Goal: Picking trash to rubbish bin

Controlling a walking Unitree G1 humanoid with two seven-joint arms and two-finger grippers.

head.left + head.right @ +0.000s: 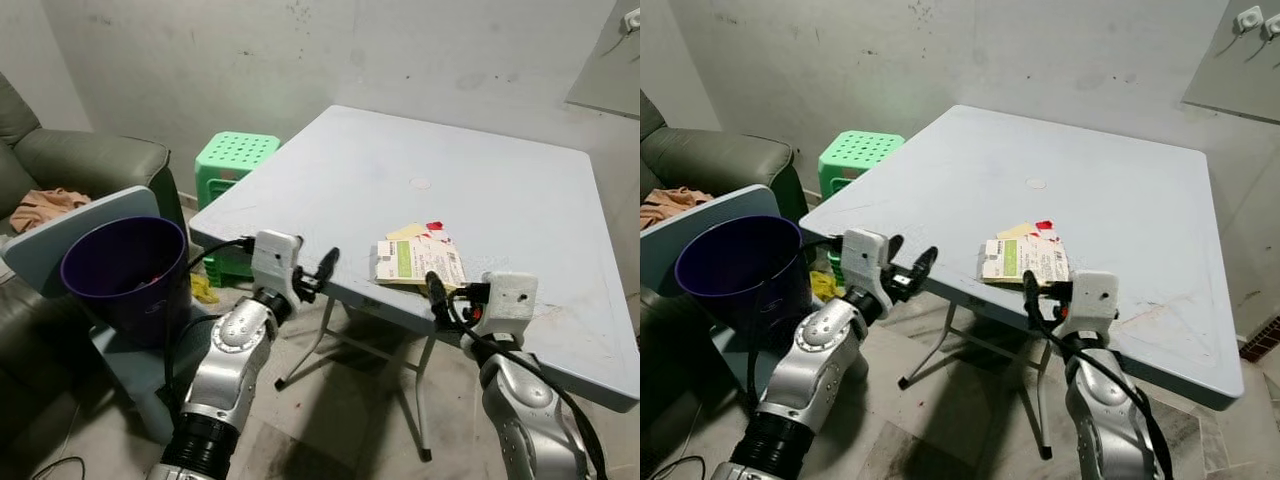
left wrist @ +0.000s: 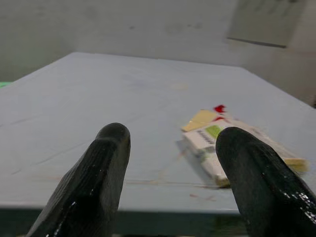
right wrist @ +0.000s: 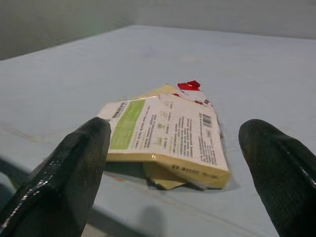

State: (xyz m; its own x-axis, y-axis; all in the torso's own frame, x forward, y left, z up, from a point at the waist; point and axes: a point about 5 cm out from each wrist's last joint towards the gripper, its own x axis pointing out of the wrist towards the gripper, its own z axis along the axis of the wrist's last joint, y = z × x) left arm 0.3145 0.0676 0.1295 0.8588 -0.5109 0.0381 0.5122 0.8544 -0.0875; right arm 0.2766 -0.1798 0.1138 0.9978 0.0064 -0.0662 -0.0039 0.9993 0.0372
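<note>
The worktop point(image 1: 500, 190) looks like smooth, matt pale-blue plastic, scuffed and stained near its near edge. On it lies a flattened carton point(image 3: 168, 136) of printed card or paper with a slight sheen, next to small glossy red scraps point(image 3: 189, 85). The bin point(image 1: 125, 270) on the left is glossy purple plastic. The stool point(image 1: 235, 155) is perforated green plastic. The sofa point(image 1: 80, 160) looks like smooth leather. Each arm point(image 1: 225, 365) is brushed silver metal; the left hand point(image 2: 170, 173) has glossy black fingers point(image 2: 94, 182).
</note>
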